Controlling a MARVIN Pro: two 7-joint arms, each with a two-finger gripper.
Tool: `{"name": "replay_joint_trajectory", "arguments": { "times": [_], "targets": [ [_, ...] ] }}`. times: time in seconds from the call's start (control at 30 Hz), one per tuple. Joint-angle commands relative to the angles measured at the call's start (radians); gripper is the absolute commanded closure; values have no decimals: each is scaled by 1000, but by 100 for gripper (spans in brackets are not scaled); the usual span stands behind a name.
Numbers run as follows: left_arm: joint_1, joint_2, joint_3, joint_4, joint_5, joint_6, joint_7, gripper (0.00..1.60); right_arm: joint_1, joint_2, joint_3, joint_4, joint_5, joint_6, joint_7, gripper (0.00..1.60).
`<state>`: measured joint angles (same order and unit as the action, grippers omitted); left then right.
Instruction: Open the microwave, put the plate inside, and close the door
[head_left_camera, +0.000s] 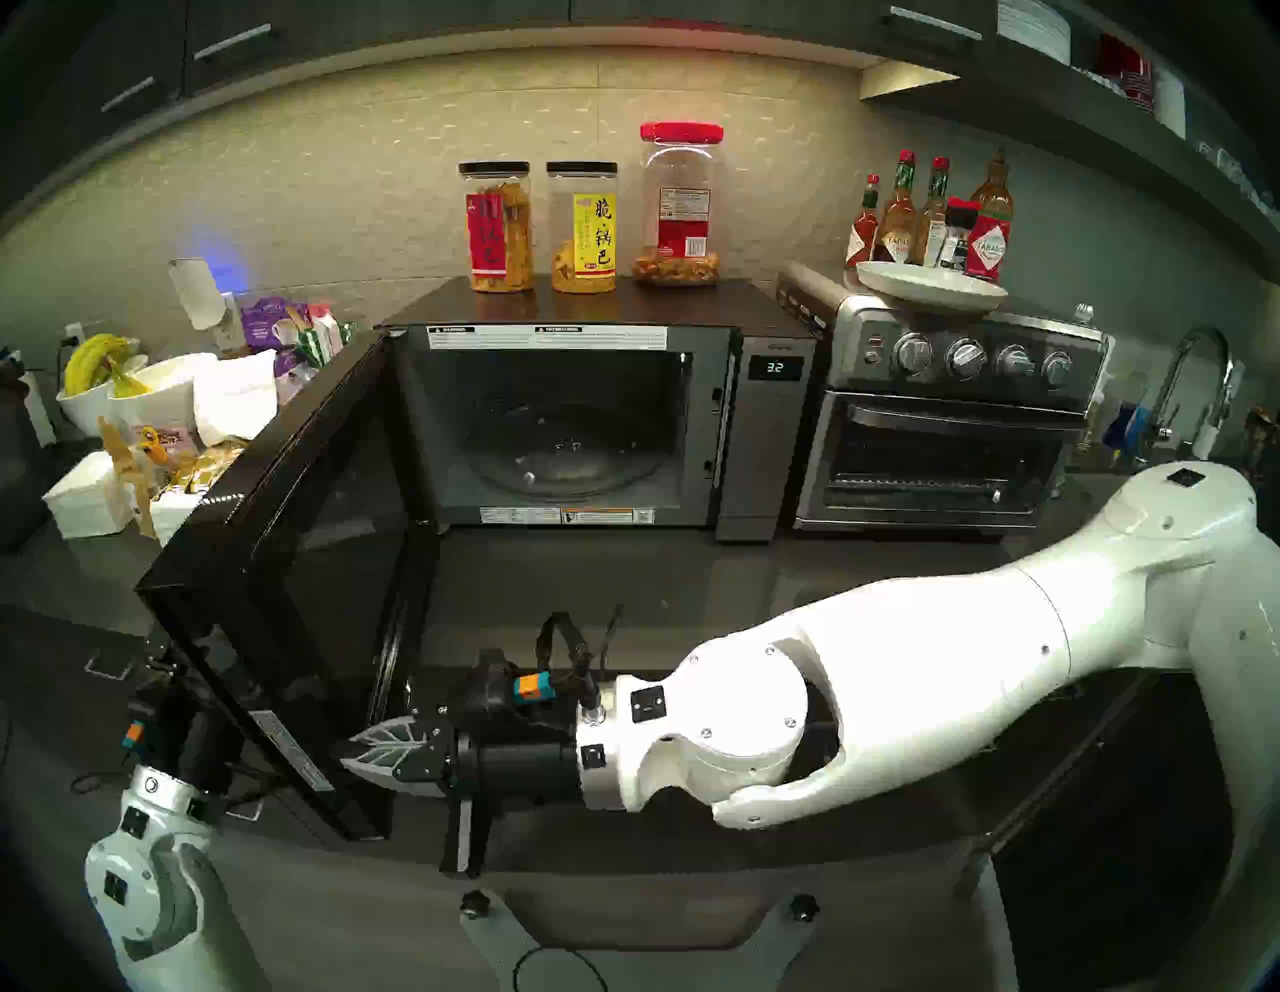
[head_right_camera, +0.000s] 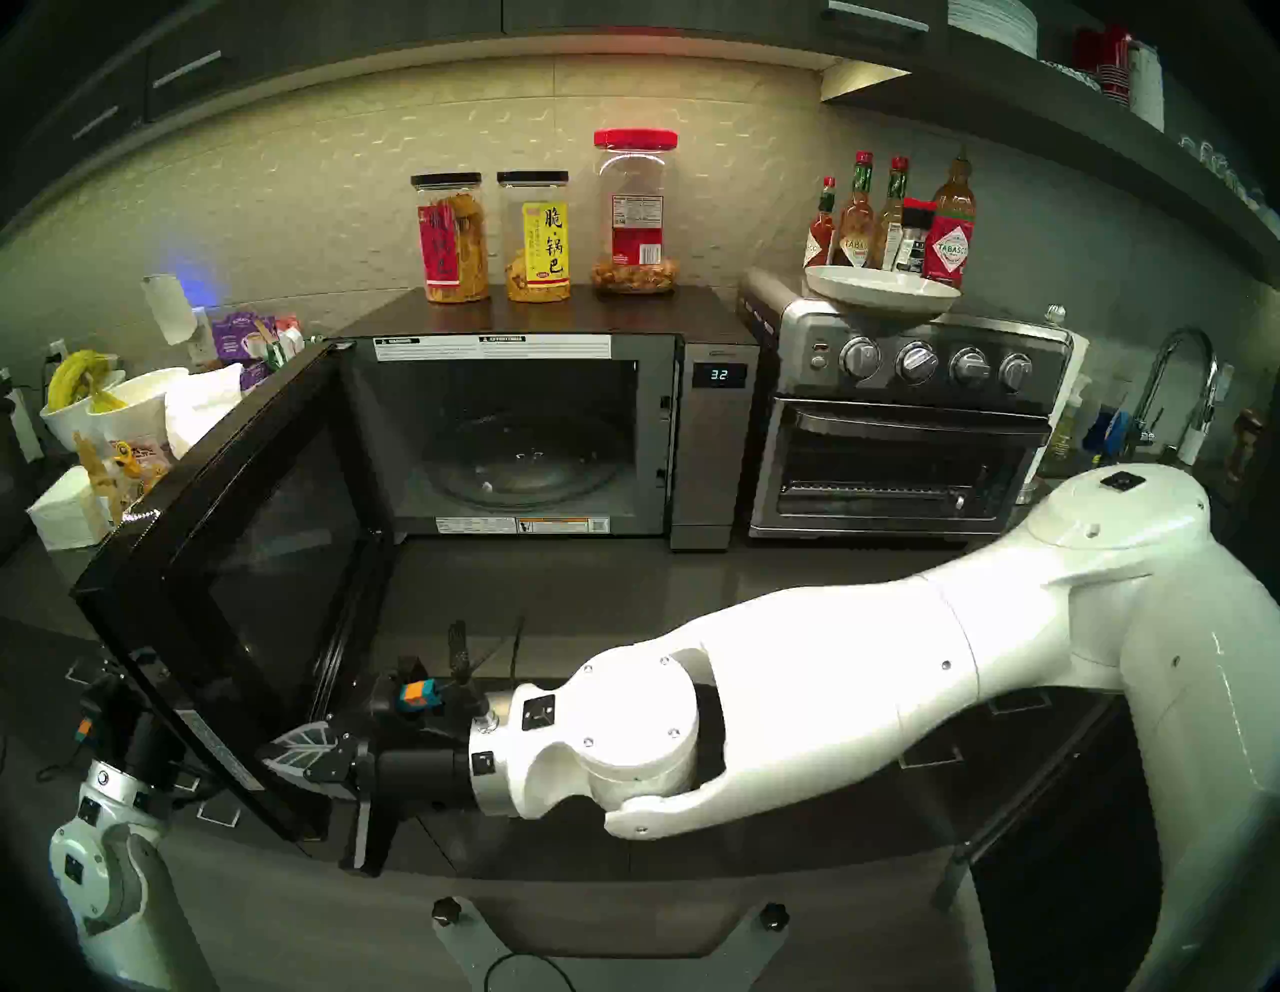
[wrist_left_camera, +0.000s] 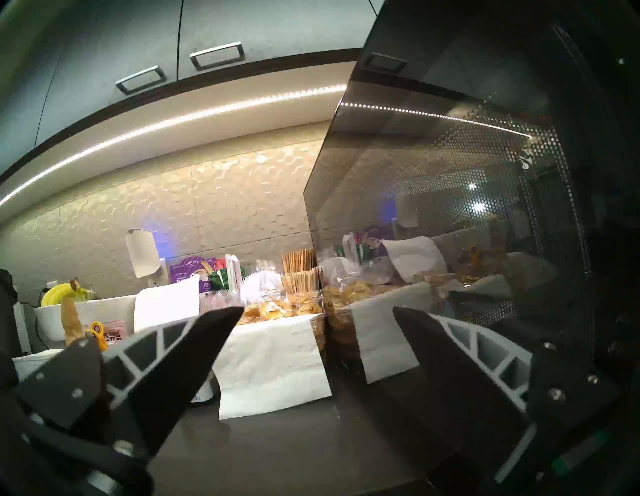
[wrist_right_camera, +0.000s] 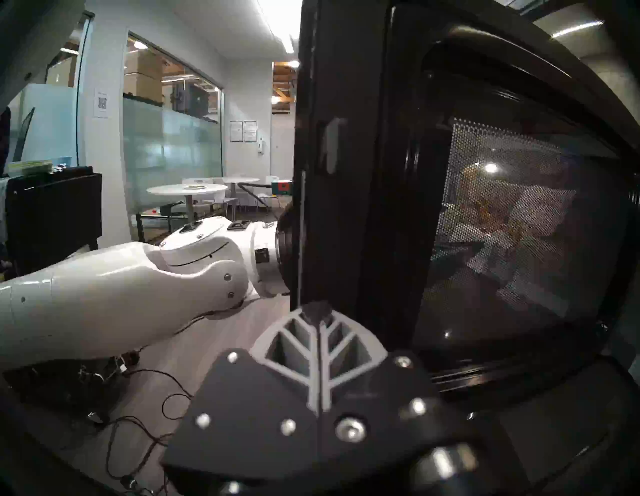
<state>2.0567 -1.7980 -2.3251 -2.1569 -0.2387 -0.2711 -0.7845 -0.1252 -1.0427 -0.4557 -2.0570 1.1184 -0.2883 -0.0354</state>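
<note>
The microwave (head_left_camera: 769, 443) stands open, and only its glass turntable (head_left_camera: 564, 450) lies in the cavity. Its black door (head_left_camera: 291, 568) is swung far out to the left. The white plate (head_left_camera: 928, 287) rests on top of the toaster oven (head_left_camera: 949, 429). My right gripper (head_left_camera: 350, 751) is shut on nothing, its tips by the inner face of the door near the lower free edge; the right wrist view shows the closed tips (wrist_right_camera: 318, 308) right at that edge (wrist_right_camera: 332, 207). My left gripper (wrist_left_camera: 318, 310) is open and empty on the outer side of the door (wrist_left_camera: 450, 207), hidden behind it in the head views.
Three snack jars (head_left_camera: 582, 228) stand on the microwave's top. Sauce bottles (head_left_camera: 928, 215) crowd behind the plate. Bowls with bananas (head_left_camera: 104, 381), snack packets and paper napkins (wrist_left_camera: 270, 363) fill the counter left of the door. A faucet (head_left_camera: 1198, 388) is at the far right.
</note>
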Motion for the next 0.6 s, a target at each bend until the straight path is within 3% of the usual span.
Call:
{"name": "replay_joint_trajectory", "arguments": {
  "times": [0.0,0.27,0.57],
  "targets": [
    [0,-1,1,-16,-2,-1,-1,0,43,86,0,-17,-10,-12,33,160],
    [0,0,1,-15,-2,-2,-1,0,83,195,-11,-4,-7,-29,89,160],
    [-1,0,1,-15,-2,-2,-1,0,153,289,-81,7,7,-49,105,160]
  ]
}}
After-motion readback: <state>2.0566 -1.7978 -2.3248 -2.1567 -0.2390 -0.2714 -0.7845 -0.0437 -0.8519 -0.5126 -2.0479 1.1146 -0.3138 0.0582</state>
